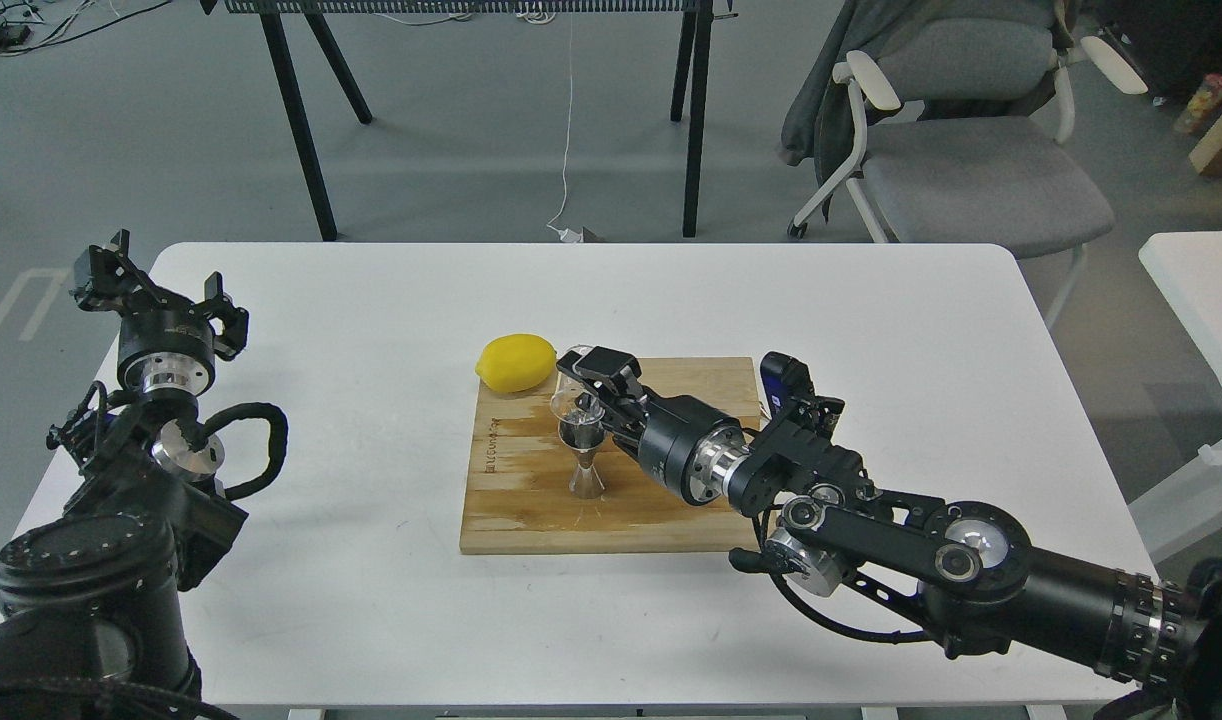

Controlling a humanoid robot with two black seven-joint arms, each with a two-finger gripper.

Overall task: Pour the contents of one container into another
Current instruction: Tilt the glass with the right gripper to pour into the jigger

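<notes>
Now your right claw is clamped on the small clear glass cup, tipped over so its mouth hangs just above the steel jigger. The jigger stands upright directly below the claw, on the wooden cutting board; the lemon sits just beyond and to the claw's left, at the board's far corner. Roll the wrist slowly, keep the cup's lip centred over that narrow upper cone, and avoid dipping low enough to knock the jigger, which looks easy to topple. Your left claw waits well apart over the worktop's left edge, fingers spread, holding nothing.
</notes>
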